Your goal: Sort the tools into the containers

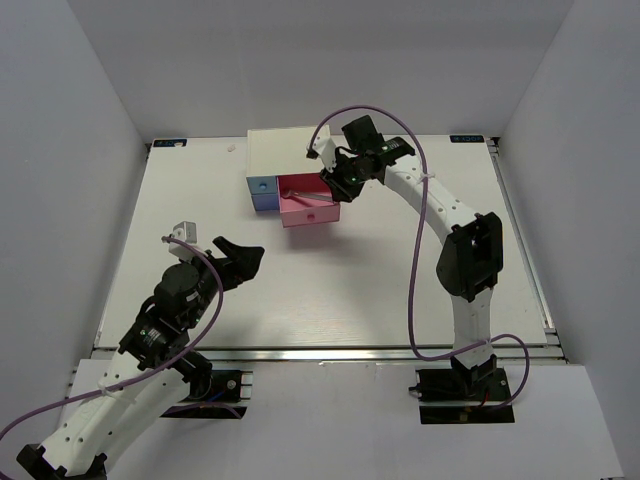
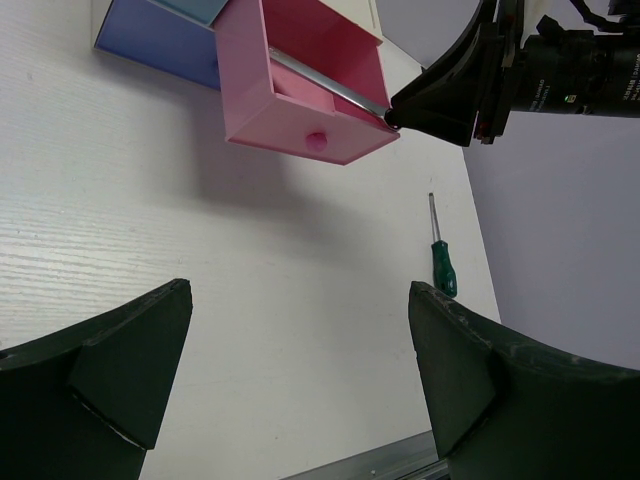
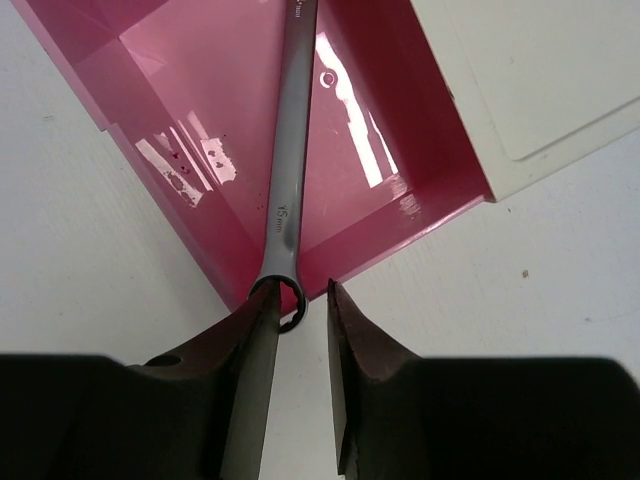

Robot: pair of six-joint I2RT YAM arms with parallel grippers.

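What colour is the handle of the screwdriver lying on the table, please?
Green; the screwdriver shows best in the left wrist view.

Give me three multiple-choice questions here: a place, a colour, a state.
1. The silver wrench lies: A in the pink drawer; B in the left end effector; C beside the screwdriver.
2. The screwdriver's handle is: A red; B green; C yellow.
3. The left end effector is: A open, empty; B shut on the wrench; C shut on the screwdriver.
Answers: A, its shaft rests within pink walls; B, green in the left wrist view; A, jaws wide apart, nothing between.
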